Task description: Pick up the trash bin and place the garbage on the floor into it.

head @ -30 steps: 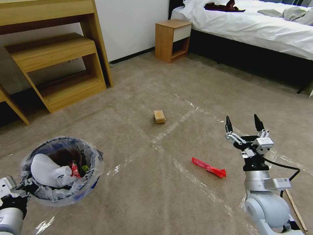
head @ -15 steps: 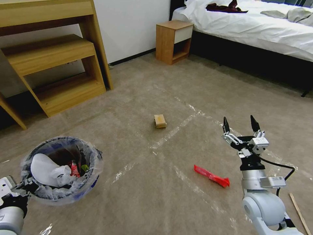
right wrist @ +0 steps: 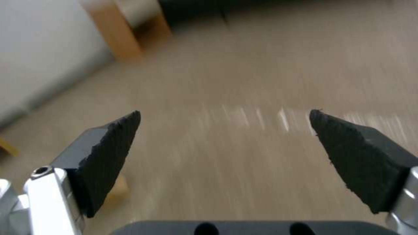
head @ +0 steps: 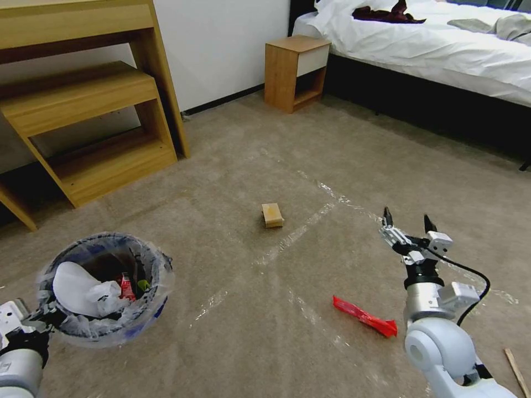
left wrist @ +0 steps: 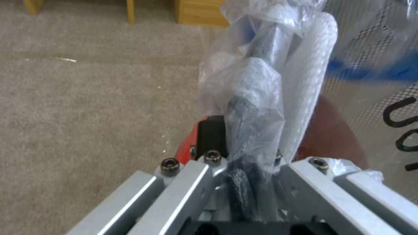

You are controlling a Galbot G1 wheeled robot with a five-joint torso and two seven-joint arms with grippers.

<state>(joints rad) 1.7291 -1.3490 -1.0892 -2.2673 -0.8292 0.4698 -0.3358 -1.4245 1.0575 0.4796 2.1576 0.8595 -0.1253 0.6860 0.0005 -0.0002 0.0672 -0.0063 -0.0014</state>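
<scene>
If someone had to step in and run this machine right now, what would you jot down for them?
Left gripper: shut on the trash bin, clamping its bag-lined rim and holding it at the robot's left.
Right gripper: open, empty, raised over the floor.
Done: bin picked up; a white slipper and red scraps lie inside.
Left: the small tan box ahead in the middle, the red wrapper beside the right arm, and a thin stick at the far right, all on the carpet.

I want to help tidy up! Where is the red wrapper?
In the head view the red wrapper lies on the floor, beside the right gripper's arm.
</scene>
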